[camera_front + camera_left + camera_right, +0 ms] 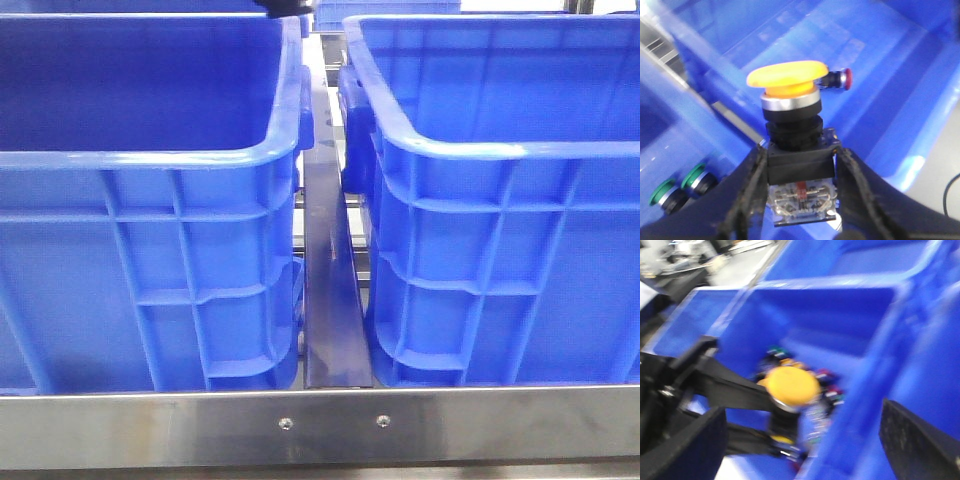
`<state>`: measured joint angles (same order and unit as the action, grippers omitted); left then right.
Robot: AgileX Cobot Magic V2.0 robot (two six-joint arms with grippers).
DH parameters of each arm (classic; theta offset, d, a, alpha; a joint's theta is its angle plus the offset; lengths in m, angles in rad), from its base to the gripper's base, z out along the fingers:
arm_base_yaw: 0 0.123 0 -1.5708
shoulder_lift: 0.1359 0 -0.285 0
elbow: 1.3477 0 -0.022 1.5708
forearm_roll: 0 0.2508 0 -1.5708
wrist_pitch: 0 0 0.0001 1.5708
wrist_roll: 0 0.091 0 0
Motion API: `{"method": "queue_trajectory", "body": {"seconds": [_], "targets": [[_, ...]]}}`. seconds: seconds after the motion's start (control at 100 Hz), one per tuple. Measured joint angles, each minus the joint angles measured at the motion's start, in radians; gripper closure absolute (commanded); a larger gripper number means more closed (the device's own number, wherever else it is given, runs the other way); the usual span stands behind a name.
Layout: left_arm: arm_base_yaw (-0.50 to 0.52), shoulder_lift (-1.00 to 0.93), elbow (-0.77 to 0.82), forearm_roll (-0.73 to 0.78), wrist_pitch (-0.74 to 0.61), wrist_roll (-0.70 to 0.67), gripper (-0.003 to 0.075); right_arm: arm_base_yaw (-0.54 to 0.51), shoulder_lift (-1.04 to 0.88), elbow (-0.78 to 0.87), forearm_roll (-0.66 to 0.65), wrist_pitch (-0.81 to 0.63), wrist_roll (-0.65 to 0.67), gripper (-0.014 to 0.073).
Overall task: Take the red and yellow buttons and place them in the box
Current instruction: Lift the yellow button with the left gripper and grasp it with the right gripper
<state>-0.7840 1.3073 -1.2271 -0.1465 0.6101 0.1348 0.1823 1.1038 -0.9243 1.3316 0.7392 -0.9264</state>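
Note:
My left gripper (800, 170) is shut on the black base of a yellow mushroom-head button (790, 82) and holds it upright above a blue box (890, 65). A red button (844, 79) lies on that box's floor beyond it. In the right wrist view, the same yellow button (791, 386) shows in the left gripper's fingers (735, 390) over a blue bin (840, 315) with a heap of mixed buttons (827, 385). My right gripper (805, 445) is open and empty, blurred. Only a dark bit of a gripper shows in the front view, at the top edge.
Two large blue bins (150, 150) (500, 150) stand side by side, with a metal rail (330, 280) between them and a metal frame edge (320, 425) in front. Two green buttons (662, 192) (699, 177) lie in the neighbouring bin.

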Motion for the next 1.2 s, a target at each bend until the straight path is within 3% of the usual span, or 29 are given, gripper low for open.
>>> {"method": "queue_trajectory", "body": {"seconds": [0.18, 0.5, 0.57, 0.76, 0.9, 0.97, 1.12, 1.2], "targets": [[-0.006, 0.004, 0.0, -0.001, -0.007, 0.007, 0.0634, 0.004, 0.127, -0.045, 0.09, 0.076, 0.013, -0.005], [-0.006, 0.015, 0.0, -0.001, -0.017, 0.009, 0.0634, 0.035, 0.245, -0.08, 0.126, 0.107, 0.017, -0.0034], [-0.006, 0.015, 0.0, -0.001, -0.02, 0.009, 0.0635, 0.035, 0.245, -0.084, 0.132, 0.117, 0.017, 0.0034], [-0.006, 0.015, 0.0, -0.001, -0.024, 0.011, 0.0635, 0.035, 0.245, -0.084, 0.133, 0.137, 0.017, 0.0356], [-0.006, 0.015, 0.0, -0.001, -0.024, 0.011, 0.0622, 0.035, 0.246, -0.084, 0.133, 0.14, 0.019, 0.041], [-0.006, 0.015, 0.0, -0.001, -0.024, 0.013, 0.054, 0.035, 0.246, -0.084, 0.133, 0.14, 0.019, 0.041], [-0.006, 0.015, 0.0, -0.001, -0.012, 0.031, 0.0161, 0.035, 0.247, -0.084, 0.133, 0.142, 0.019, 0.041], [-0.006, 0.015, 0.0, 0.004, 0.004, 0.031, 0.0052, 0.033, 0.247, -0.084, 0.133, 0.141, 0.019, 0.041]]}}
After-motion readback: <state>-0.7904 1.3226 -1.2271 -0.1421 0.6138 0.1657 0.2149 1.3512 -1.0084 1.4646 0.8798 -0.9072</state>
